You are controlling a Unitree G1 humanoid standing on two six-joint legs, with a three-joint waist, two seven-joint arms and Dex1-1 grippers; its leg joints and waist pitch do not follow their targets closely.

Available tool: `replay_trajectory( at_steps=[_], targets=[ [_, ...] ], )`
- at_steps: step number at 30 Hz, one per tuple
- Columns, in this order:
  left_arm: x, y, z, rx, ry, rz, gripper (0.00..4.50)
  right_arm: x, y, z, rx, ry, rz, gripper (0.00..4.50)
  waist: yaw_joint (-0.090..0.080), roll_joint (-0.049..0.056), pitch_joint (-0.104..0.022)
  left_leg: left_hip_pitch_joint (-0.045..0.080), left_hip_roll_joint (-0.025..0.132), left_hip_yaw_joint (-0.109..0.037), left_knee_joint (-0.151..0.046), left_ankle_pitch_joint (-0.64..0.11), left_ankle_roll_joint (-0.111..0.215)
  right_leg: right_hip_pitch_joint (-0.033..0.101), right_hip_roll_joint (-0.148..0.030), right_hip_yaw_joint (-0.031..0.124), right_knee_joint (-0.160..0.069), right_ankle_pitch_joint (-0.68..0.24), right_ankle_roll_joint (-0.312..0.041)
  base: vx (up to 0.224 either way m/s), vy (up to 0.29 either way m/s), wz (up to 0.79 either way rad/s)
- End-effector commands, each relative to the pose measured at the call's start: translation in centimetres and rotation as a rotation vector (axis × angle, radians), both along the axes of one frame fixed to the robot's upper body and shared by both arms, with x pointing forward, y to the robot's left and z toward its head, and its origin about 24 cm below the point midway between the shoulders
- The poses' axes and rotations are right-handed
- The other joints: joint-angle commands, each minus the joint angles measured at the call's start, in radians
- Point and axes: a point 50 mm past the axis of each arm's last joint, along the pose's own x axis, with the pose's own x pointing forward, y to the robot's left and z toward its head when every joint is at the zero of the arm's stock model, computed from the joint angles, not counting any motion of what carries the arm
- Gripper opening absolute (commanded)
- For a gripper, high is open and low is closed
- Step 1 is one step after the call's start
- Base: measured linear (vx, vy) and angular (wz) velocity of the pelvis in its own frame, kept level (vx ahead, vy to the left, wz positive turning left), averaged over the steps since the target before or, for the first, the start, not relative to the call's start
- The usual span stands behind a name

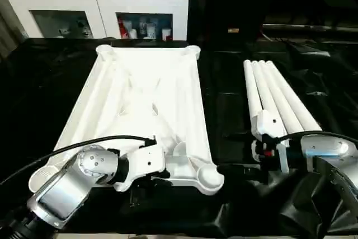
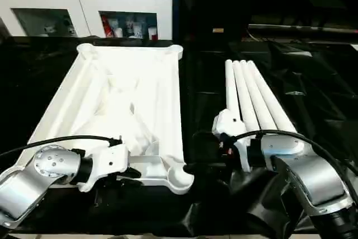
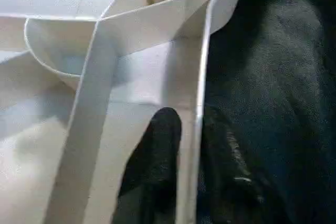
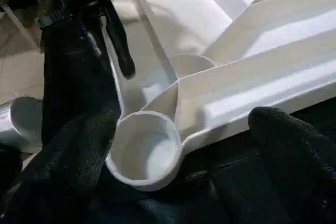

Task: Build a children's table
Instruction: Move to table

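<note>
The white table top (image 1: 151, 99) lies upside down with its ribs up on the black-covered work table (image 1: 33, 93). Four white legs (image 1: 274, 99) lie side by side to its right. My left gripper (image 3: 194, 121) is at the top's near edge, shut on the rim wall (image 3: 199, 77), with one black finger (image 3: 157, 150) inside the wall and the other outside. My right gripper (image 4: 184, 121) is open, its fingers (image 4: 79, 150) spread on either side of the near right corner socket (image 4: 144, 153), which is empty.
A white glass-door cabinet (image 1: 100, 4) stands behind the work table. Crumpled black cover lies around the legs and along the front edge (image 1: 313, 82). Black cables run from both forearms over the near part of the table.
</note>
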Motion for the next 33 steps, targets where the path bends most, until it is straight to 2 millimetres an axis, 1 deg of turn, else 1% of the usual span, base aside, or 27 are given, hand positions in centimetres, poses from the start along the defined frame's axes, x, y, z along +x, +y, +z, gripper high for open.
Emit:
replay_trajectory(
  at_steps=[1,2,3,4,5,7,8,9,10,11,13,14,16,20,21,23,25,26,28,29,30,32,33],
  targets=[
    [0.7,0.8,0.0,0.03,-0.028,0.072,0.52,-0.1,0.2,0.3,-0.002,-0.016,0.026,4.5,0.001,-0.014,-0.052,-0.004,0.083,-0.029,-0.093,-0.15,0.05,0.036,-0.095,0.056,-0.084,-0.37,-0.2,0.0,0.0,0.0],
    [0.8,0.8,0.0,0.031,-0.029,0.078,0.33,-0.1,0.2,0.3,-0.004,-0.016,0.026,4.5,0.002,-0.014,-0.052,-0.004,0.083,-0.03,-0.094,-0.154,0.049,0.036,-0.096,0.056,-0.085,-0.377,-0.199,0.0,0.0,0.0],
    [0.9,0.9,-0.1,0.029,-0.03,0.096,0.22,0.0,0.2,0.2,-0.007,-0.016,0.023,4.5,0.0,-0.018,-0.052,-0.005,0.083,-0.03,-0.094,-0.155,0.048,0.036,-0.096,0.056,-0.085,-0.382,-0.196,0.0,0.0,0.0],
    [1.0,1.0,-0.1,0.027,-0.031,0.108,0.17,0.1,0.2,0.2,-0.007,-0.016,0.021,4.5,0.001,-0.017,-0.052,-0.003,0.083,-0.03,-0.095,-0.156,0.048,0.035,-0.096,0.056,-0.086,-0.386,-0.193,0.0,0.0,0.0],
    [1.0,1.0,-0.1,0.027,-0.031,0.108,0.07,0.1,0.2,0.2,-0.007,-0.016,0.021,4.5,-0.001,-0.018,-0.052,-0.006,0.083,-0.031,-0.095,-0.153,0.048,0.036,-0.096,0.056,-0.085,-0.382,-0.193,0.0,0.0,0.0],
    [1.8,1.4,-0.2,0.031,-0.063,0.165,0.07,0.5,0.3,0.2,0.004,-0.023,-0.005,4.5,-0.004,-0.018,-0.054,-0.006,0.083,-0.032,-0.095,-0.15,0.047,0.037,-0.096,0.055,-0.083,-0.365,-0.195,0.0,0.0,0.0],
    [1.8,1.4,-0.2,0.031,-0.063,0.165,0.07,0.5,0.3,0.2,0.004,-0.023,-0.005,4.5,-0.008,-0.019,-0.053,-0.008,0.081,-0.031,-0.094,-0.153,0.048,0.037,-0.095,0.054,-0.083,-0.363,-0.199,0.0,0.0,0.0],
    [2.0,1.5,-0.2,0.03,-0.069,0.173,0.07,0.6,0.3,0.2,0.008,-0.029,-0.016,4.5,-0.009,-0.019,-0.055,-0.008,0.081,-0.032,-0.094,-0.153,0.046,0.038,-0.096,0.053,-0.083,-0.361,-0.2,0.0,0.0,0.0],
    [2.1,1.7,-0.1,0.034,-0.068,0.185,0.07,0.9,0.2,0.1,0.006,-0.034,-0.041,4.5,-0.013,-0.022,-0.055,-0.009,0.081,-0.032,-0.093,-0.152,0.046,0.039,-0.096,0.054,-0.083,-0.356,-0.2,0.0,0.0,0.0],
    [2.2,1.7,-0.1,0.035,-0.069,0.187,0.07,1.0,0.2,0.1,0.004,-0.037,-0.046,4.5,-0.016,-0.021,-0.055,-0.009,0.08,-0.032,-0.093,-0.151,0.045,0.039,-0.096,0.054,-0.082,-0.356,-0.203,0.0,0.0,0.0],
    [2.6,2.3,-0.1,0.055,-0.08,0.211,0.07,1.7,0.0,0.0,0.004,-0.06,-0.111,4.5,-0.02,-0.021,-0.056,-0.009,0.079,-0.032,-0.092,-0.14,0.046,0.039,-0.095,0.053,-0.081,-0.344,-0.208,0.0,0.0,0.0],
    [2.7,2.6,0.0,0.065,-0.086,0.224,0.07,2.0,-0.1,0.0,0.009,-0.068,-0.137,4.5,-0.02,-0.021,-0.056,-0.007,0.079,-0.03,-0.092,-0.138,0.046,0.036,-0.094,0.054,-0.081,-0.338,-0.212,0.0,0.0,0.0],
    [3.0,2.9,0.0,0.074,-0.102,0.237,0.07,2.3,-0.2,0.0,0.013,-0.082,-0.161,4.5,-0.019,-0.019,-0.057,-0.005,0.079,-0.03,-0.091,-0.135,0.045,0.036,-0.094,0.053,-0.081,-0.327,-0.216,0.0,0.0,0.0],
    [3.5,3.6,0.1,0.094,-0.142,0.238,0.07,2.7,-0.2,0.1,0.019,-0.098,-0.191,4.5,-0.016,-0.018,-0.06,-0.006,0.082,-0.029,-0.091,-0.112,0.05,0.039,-0.093,0.053,-0.073,-0.264,-0.227,0.0,0.0,0.0],
    [3.7,4.1,0.0,0.112,-0.15,0.235,0.07,2.8,-0.2,0.1,0.02,-0.103,-0.201,4.5,-0.016,-0.014,-0.06,-0.005,0.082,-0.03,-0.092,-0.111,0.052,0.039,-0.093,0.053,-0.072,-0.25,-0.233,0.0,0.0,0.0],
    [4.0,4.7,0.0,0.133,-0.158,0.234,0.07,3.0,-0.3,0.1,0.022,-0.108,-0.211,4.5,-0.018,-0.015,-0.06,-0.004,0.08,-0.028,-0.092,-0.127,0.049,0.039,-0.093,0.053,-0.073,-0.258,-0.238,0.0,0.0,0.0],
    [4.1,5.1,0.2,0.141,-0.165,0.233,0.07,3.1,-0.3,0.2,0.025,-0.111,-0.216,4.5,-0.016,-0.016,-0.059,-0.004,0.081,-0.028,-0.093,-0.143,0.041,0.04,-0.094,0.054,-0.074,-0.278,-0.233,0.0,0.0,0.0],
    [4.2,5.4,0.3,0.143,-0.167,0.227,0.07,3.2,-0.3,0.2,0.03,-0.114,-0.22,4.5,-0.017,-0.013,-0.057,-0.005,0.08,-0.029,-0.094,-0.149,0.037,0.039,-0.093,0.054,-0.075,-0.289,-0.229,0.0,0.0,0.0],
    [4.1,5.6,0.5,0.14,-0.168,0.211,0.07,3.2,-0.2,0.3,0.037,-0.118,-0.225,4.5,-0.019,-0.012,-0.057,-0.005,0.082,-0.031,-0.096,-0.158,0.032,0.04,-0.095,0.054,-0.075,-0.301,-0.225,0.0,0.0,0.0],
    [3.9,5.7,0.7,0.125,-0.152,0.196,0.07,3.3,-0.2,0.4,0.044,-0.117,-0.237,4.5,-0.019,-0.012,-0.058,-0.003,0.082,-0.03,-0.095,-0.159,0.029,0.038,-0.095,0.054,-0.076,-0.301,-0.225,0.0,0.0,0.0],
    [3.8,5.7,0.8,0.11,-0.14,0.197,0.31,3.3,-0.2,0.5,0.051,-0.117,-0.248,4.5,-0.02,-0.008,-0.058,-0.002,0.083,-0.03,-0.096,-0.159,0.026,0.037,-0.094,0.055,-0.075,-0.291,-0.229,0.0,0.0,0.0],
    [3.6,5.7,1.2,0.079,-0.103,0.194,0.59,3.5,-0.3,0.7,0.057,-0.115,-0.278,4.5,-0.019,-0.007,-0.06,-0.001,0.083,-0.029,-0.095,-0.139,0.022,0.038,-0.093,0.055,-0.069,-0.246,-0.244,0.0,0.0,0.0],
    [3.4,5.8,1.5,0.053,-0.075,0.195,0.71,3.8,-0.4,0.8,0.063,-0.104,-0.311,4.5,-0.02,-0.009,-0.063,-0.002,0.081,-0.028,-0.094,-0.12,0.021,0.04,-0.092,0.054,-0.064,-0.213,-0.256,0.0,0.0,0.0]
  ],
)
